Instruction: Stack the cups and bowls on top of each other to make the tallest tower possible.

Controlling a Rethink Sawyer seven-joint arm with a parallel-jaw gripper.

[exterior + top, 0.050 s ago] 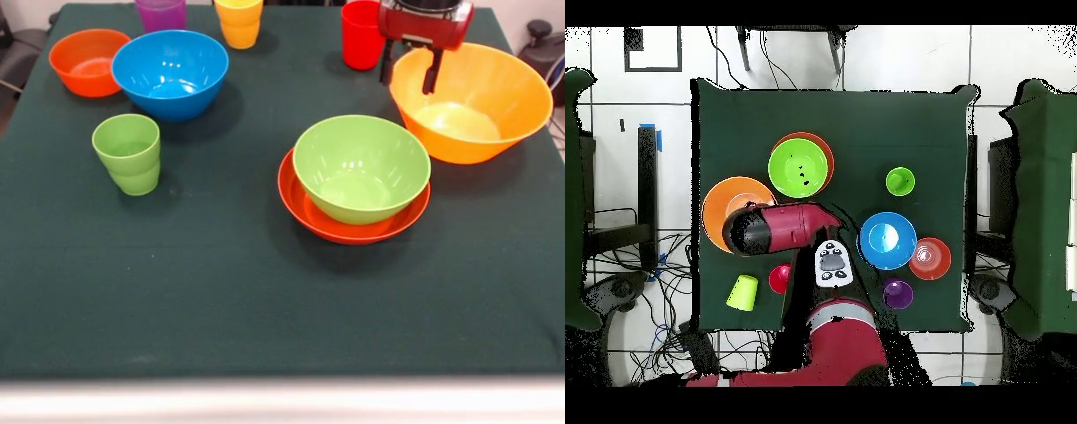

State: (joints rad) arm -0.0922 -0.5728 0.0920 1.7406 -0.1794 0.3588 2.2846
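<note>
Over the large orange-yellow bowl (pixel 472 102) at one side of the bench (pixel 221 291) we find the gripper (pixel 410 72), fingers (pixel 432 75) pointing straight down and apart, clamped on nothing. We log the green bowl (pixel 361 166) nested upright in the wide red-orange bowl (pixel 305 208) near mid-bench. Blue bowl (pixel 169 72) touches the small orange bowl (pixel 88 60); all mouths face up. One light green cup (pixel 129 153) stands upright and alone. Purple (pixel 161 12), yellow (pixel 239 21) and red (pixel 361 34) cups stand along the far edge. Overhead, a second light green cup (pixel 742 292) lies on its side.
</note>
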